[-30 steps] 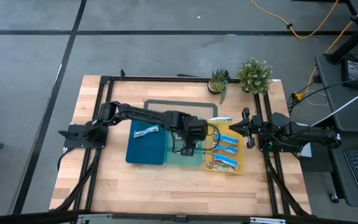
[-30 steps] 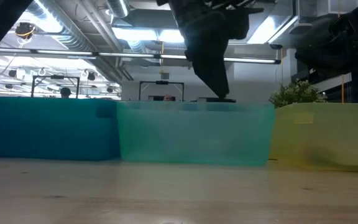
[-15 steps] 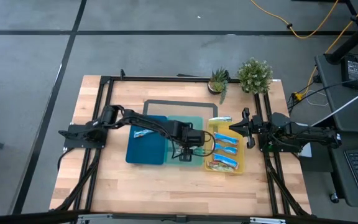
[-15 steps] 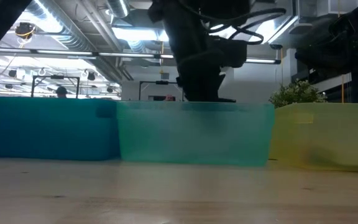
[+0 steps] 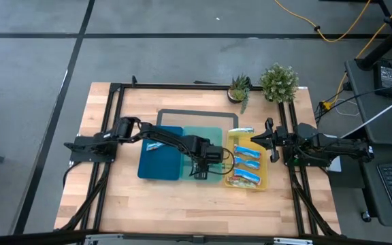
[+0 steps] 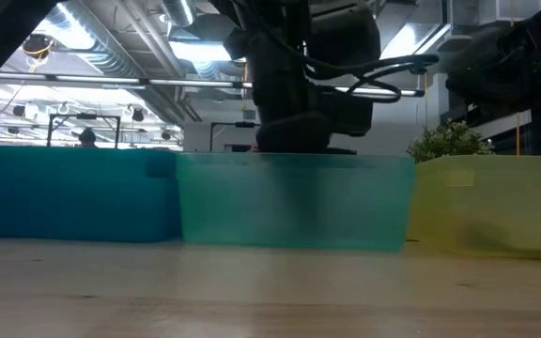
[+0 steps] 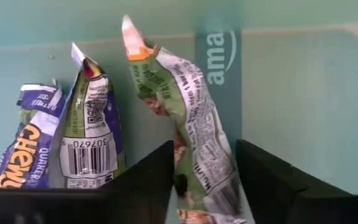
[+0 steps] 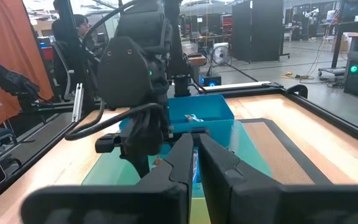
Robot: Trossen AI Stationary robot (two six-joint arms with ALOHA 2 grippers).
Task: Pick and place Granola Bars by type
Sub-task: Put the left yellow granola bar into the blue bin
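My left gripper (image 5: 201,170) is down inside the teal tray (image 5: 211,133) and closing on a green-and-white wrapped granola bar (image 7: 179,106). Two more bars (image 7: 92,124) (image 7: 33,146) lie flat on the teal floor beside it. Three blue bars (image 5: 249,158) lie in the yellow tray (image 5: 267,173), and another bar (image 5: 242,131) rests on that tray's far rim. One blue bar (image 5: 157,145) lies in the dark-blue tray (image 5: 158,167). My right gripper (image 5: 267,139) waits shut at the table's right side, beside the yellow tray. My left gripper has the green-and-white bar between its two open fingers (image 7: 148,180), near one end of the wrapper (image 7: 197,171). The fingers come from above, pointing down into the teal tray. The bar stretches ahead of them over the tray floor; whether its free crimped end (image 7: 132,31) touches the floor does not show.
The three trays stand side by side mid-table; in the low view their walls (image 6: 294,202) hide what is inside. Two potted plants (image 5: 278,82) (image 5: 239,88) stand at the far edge. Bare wood lies along the near edge. A person (image 8: 73,31) shows beyond the table.
My left gripper has moved toward the near edge and slightly left over the teal tray, and has sunk down behind the tray's wall, closing on the bar. The right arm has kept still.
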